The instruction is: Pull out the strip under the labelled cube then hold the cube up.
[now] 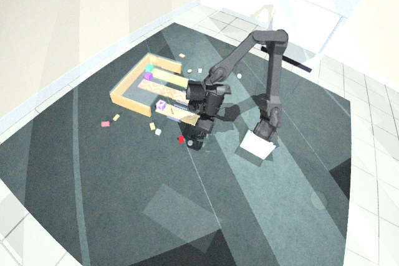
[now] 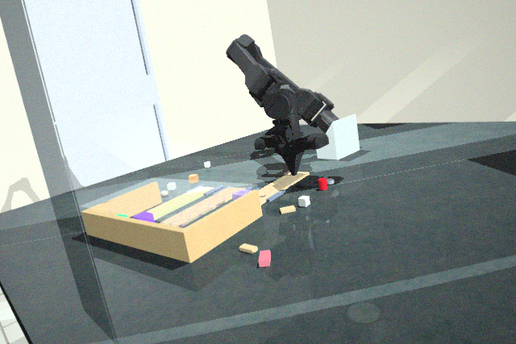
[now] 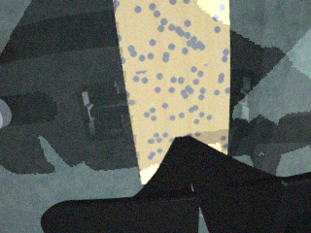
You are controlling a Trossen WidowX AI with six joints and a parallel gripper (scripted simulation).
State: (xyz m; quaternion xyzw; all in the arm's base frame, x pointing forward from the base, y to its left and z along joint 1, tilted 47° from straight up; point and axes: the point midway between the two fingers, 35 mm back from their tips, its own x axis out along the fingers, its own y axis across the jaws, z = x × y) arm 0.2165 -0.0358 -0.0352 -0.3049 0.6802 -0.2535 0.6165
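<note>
The dark tool point(image 2: 293, 172), fully closed with nothing gripped, presses its tip on the near end of the tan blue-dotted strip point(image 3: 174, 72) to drag it along the dark counter point(image 1: 135, 192), while the purple labelled cube point(image 1: 160, 105) rides on the strip's far end beyond it.

The claw point(image 3: 194, 184) covers the dotted strip's point(image 3: 175, 72) near end, and the wrist view's top edge crops it.
</note>
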